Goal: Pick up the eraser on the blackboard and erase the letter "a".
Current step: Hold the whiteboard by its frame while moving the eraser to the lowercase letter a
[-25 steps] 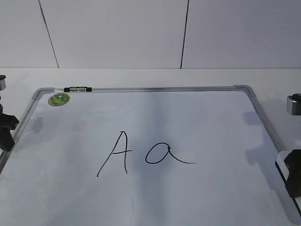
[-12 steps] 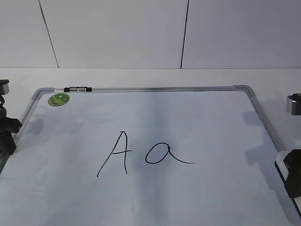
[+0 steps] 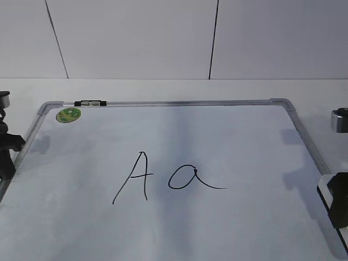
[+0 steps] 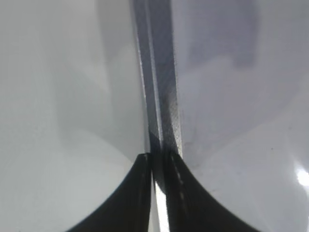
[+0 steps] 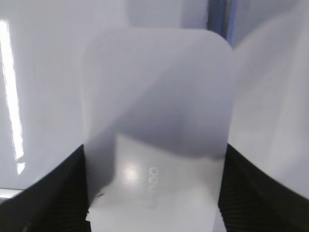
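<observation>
The blackboard (image 3: 228,136) is a white board with a grey frame, lying flat. The small letter "a" (image 3: 187,178) is written near its middle, right of a capital "A" (image 3: 134,176). The white eraser (image 5: 157,111) is held up over the board's right edge; a corner of it shows in the exterior view (image 3: 325,183). My right gripper (image 5: 153,193) holds the eraser, with both black fingers against its long sides. My left gripper (image 4: 157,166) is closed on the board's left frame rail (image 4: 159,87); it shows at the left edge of the exterior view (image 3: 6,149).
A green round sticker (image 3: 68,115) and a black clip (image 3: 89,103) sit at the board's far left corner. The board lies on a white table in front of a white panelled wall. Grey arm parts stand at both side edges.
The left gripper has sunk slightly lower and closed on the board's left frame rail. The right gripper has stayed still at the right edge. The writing is unchanged.
</observation>
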Robot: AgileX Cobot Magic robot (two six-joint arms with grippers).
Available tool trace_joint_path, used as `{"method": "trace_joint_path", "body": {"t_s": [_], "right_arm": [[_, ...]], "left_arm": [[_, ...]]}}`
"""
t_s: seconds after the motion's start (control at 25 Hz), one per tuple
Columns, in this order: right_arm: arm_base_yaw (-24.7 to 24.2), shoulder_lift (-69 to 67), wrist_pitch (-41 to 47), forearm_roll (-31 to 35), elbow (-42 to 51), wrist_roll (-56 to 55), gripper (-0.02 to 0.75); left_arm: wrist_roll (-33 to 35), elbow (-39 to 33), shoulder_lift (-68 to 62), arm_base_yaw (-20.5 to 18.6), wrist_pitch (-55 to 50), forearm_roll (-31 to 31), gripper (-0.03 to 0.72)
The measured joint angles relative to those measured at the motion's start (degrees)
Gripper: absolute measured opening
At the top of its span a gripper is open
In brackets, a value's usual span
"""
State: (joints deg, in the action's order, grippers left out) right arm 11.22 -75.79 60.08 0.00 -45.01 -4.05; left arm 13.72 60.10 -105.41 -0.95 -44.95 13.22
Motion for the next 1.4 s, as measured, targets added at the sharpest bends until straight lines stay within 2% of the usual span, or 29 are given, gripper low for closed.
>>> {"method": "trace_joint_path", "body": {"t_s": [0.28, 0.48, 0.8, 0.92, 1.16, 1.28, 1.4], "right_arm": [[0.0, 0.0, 0.0, 1.1, 0.0, 0.4, 0.547], [0.0, 0.0, 0.0, 8.1, -0.4, 6.8, 0.547], [0.7, -0.9, 2.5, 11.5, -10.2, 10.6, 0.547], [4.1, -4.1, 4.6, 11.5, -15.2, 10.9, 0.547], [14.7, -12.9, 5.5, 9.6, -24.8, 9.7, 0.547], [17.9, -17.4, 5.7, 7.7, -28.7, 9.1, 0.548], [19.0, -21.6, 5.7, 6.8, -31.6, 9.0, 0.554]], "left_arm": [[-0.3, 0.0, 0.0, 0.0, 0.0, 0.0, 0.05], [-0.4, 0.0, 0.0, 0.0, -0.1, 0.0, 0.05], [-0.4, 0.0, 0.0, 0.0, -0.1, 0.0, 0.049], [-0.4, 0.0, 0.0, 0.0, -0.1, 0.0, 0.049], [-0.4, 0.0, 0.0, 0.0, -0.1, 0.0, 0.049], [-0.4, 0.0, 0.0, 0.0, -0.1, 0.0, 0.049], [-0.4, 0.0, 0.0, 0.0, -0.1, 0.0, 0.049]]}}
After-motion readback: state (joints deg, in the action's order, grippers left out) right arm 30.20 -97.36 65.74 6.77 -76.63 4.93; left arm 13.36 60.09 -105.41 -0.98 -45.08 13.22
